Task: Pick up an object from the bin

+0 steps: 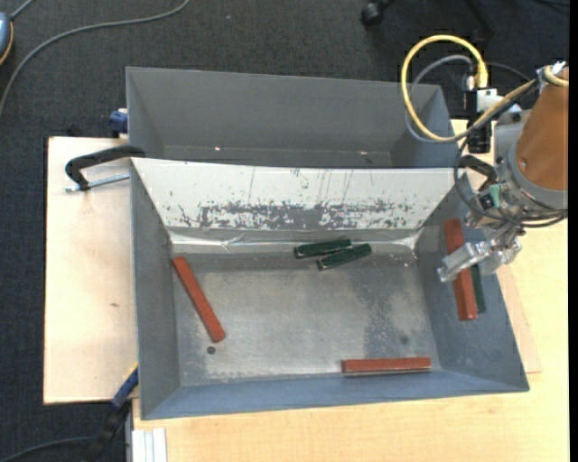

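Here, red stick [467, 301] underlies end effector [471, 257].

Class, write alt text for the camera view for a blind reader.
The gripper hangs over a red-brown flat bar on the right slope of a grey metal bin. A second red-brown bar lies at left, a third bar in front, two dark green sticks at the back.

Setting: a robotics laboratory or test room. Evidence: a large grey sheet-metal bin [298, 117] sits on a light wooden tabletop. An industrial robot arm [546, 135] to the right of the bin carries a looped yellow cable [442, 39]. A black chair castor [370, 11] stands beyond the bin's far wall.
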`<state>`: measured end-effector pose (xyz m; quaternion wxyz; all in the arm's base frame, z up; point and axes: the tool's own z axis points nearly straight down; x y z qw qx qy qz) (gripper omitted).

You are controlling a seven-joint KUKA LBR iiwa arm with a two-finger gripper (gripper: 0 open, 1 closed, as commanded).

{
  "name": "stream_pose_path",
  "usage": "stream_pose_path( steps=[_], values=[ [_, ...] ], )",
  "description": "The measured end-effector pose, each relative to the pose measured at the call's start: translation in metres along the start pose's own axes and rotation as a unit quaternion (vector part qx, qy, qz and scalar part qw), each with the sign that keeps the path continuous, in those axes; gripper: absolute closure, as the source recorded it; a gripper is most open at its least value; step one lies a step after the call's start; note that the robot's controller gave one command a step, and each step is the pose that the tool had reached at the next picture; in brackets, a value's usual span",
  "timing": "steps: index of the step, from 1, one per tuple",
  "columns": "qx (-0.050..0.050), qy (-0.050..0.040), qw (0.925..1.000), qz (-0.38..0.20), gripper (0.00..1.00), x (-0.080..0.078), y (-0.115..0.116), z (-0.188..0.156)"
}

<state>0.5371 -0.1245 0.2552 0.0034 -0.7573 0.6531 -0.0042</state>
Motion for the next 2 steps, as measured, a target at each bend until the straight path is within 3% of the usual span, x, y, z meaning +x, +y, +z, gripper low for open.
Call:
stream_pose_path(
  steps=[1,2],
  values=[
    [-0.007,-0.0038,0.9981,-0.062,1.00,-0.033,-0.014,0.062],
    [-0.002,-0.0014,0.9978,-0.066,1.00,-0.035,-0.015,0.025]
  ],
)
